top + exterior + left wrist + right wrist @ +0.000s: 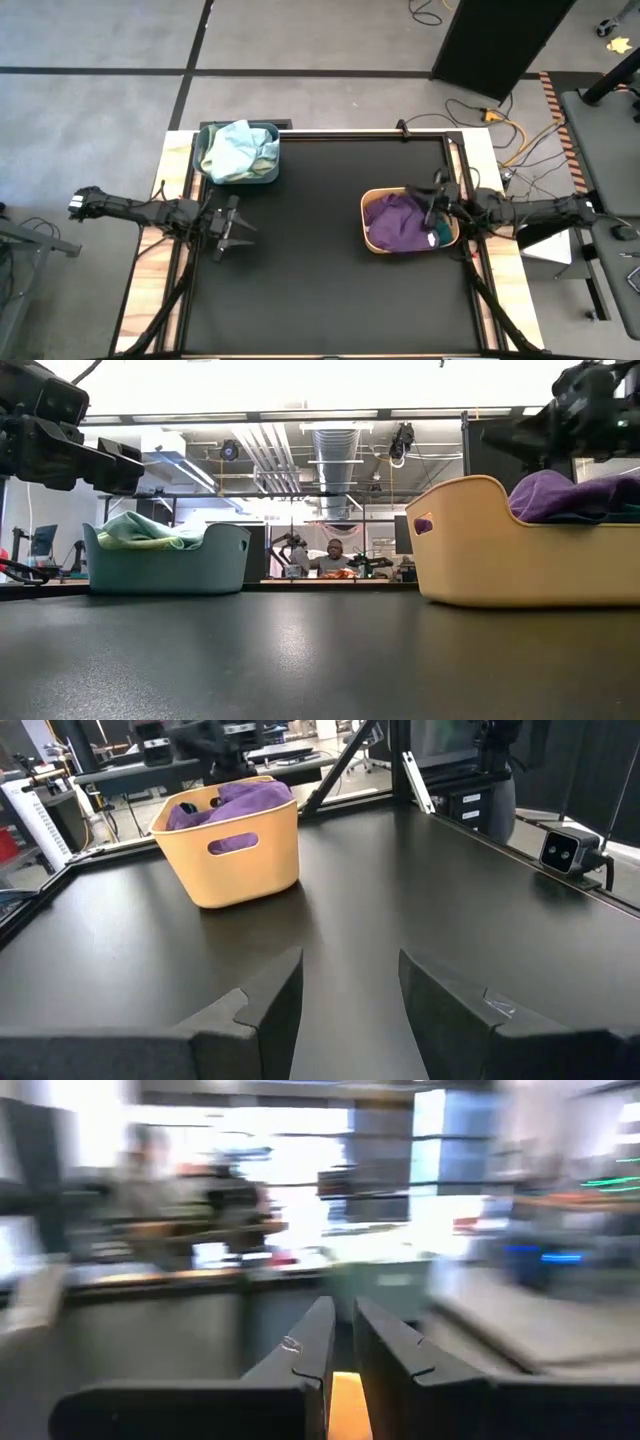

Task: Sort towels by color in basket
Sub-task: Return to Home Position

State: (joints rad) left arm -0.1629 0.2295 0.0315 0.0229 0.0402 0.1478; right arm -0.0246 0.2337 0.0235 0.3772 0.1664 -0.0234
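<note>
right gripper [434, 205], barely parted, empty above yellow basket [365, 228].

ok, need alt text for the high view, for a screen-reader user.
Seen from above, a black table holds a yellow bin with a purple towel on the right and a teal bin of pale towels at back left. The left gripper hangs open near the teal bin; the right gripper is over the yellow bin.

Left claw [246, 228] wide apart, right claw [432, 208] barely ajar, both pointed inward.
</note>
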